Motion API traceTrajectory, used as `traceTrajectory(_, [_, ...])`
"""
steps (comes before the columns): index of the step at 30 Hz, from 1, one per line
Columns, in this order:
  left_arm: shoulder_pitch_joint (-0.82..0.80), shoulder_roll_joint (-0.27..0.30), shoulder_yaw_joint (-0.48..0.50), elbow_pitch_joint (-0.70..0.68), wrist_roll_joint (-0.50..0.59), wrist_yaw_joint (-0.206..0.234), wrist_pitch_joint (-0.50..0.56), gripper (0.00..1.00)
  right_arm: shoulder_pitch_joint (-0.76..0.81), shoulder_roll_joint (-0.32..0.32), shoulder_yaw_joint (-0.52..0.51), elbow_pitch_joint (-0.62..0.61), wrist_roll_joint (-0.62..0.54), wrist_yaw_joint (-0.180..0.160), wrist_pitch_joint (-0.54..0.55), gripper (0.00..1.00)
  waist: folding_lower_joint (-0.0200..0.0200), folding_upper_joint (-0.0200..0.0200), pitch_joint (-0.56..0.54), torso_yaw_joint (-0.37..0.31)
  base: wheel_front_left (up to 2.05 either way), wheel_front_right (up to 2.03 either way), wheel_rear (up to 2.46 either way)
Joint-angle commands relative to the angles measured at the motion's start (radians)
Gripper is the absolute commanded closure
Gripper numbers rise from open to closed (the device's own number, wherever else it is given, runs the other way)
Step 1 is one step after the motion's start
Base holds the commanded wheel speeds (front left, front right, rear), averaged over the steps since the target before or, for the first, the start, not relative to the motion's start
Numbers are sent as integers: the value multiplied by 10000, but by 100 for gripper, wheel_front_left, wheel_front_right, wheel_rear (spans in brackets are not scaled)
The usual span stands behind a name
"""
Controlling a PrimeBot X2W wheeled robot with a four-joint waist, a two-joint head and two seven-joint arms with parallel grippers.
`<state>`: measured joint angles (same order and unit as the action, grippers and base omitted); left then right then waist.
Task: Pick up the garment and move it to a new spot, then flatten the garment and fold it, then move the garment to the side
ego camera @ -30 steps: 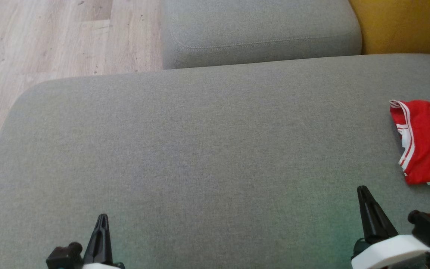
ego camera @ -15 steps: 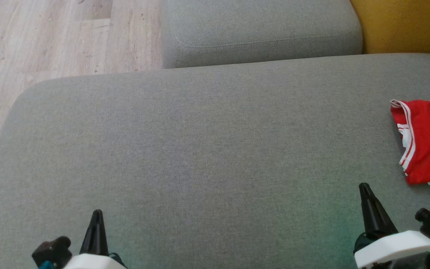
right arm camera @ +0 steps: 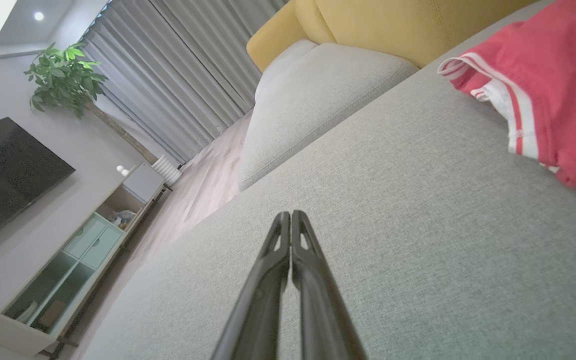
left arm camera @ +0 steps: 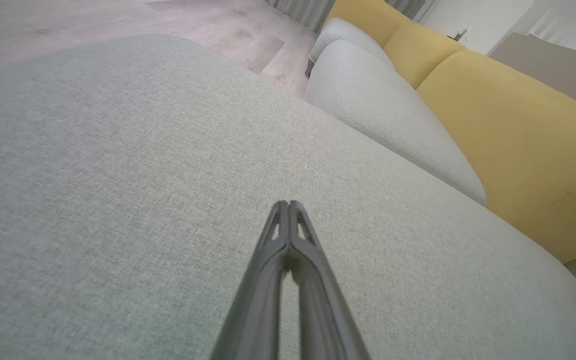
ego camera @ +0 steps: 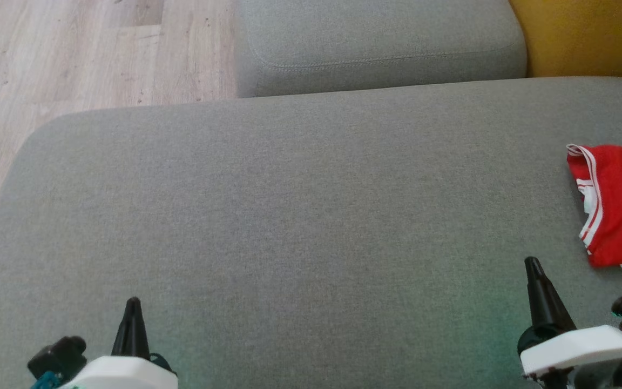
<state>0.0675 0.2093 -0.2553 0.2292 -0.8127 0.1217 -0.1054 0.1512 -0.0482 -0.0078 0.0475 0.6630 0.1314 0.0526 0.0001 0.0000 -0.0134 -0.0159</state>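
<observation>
Two grippers, both with fingers pressed together and holding nothing: left gripper at near-left, right gripper at near-right, over the wide grey fabric sofa cushion. The red garment with white striped trim lies bunched at the cushion's right side, partly cut off by the head view's edge. It's ahead and to the right of the right gripper, near but apart. Visible part runs front-to-back. Right arm is far nearer, so I'd reach with that.

Wide grey fabric seat cushion, rounded corners, surface flat and smooth. One red garment with white-striped trim lies directly on it, far to the right, cut off by the head view's edge.
</observation>
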Motion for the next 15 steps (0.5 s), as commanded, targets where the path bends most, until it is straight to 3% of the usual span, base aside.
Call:
traceTrajectory(1, [-517,29,330,-239,-219,-100,53,100,-532,-220,8,-233,303,-3,-60,100,0,0,2,2,0,0,0])
traceTrajectory(15, [-722,-218,862,-179,-1568,-512,385,100,-873,-261,-69,135,1947,-3,-31,100,0,0,30,29,0,0,0])
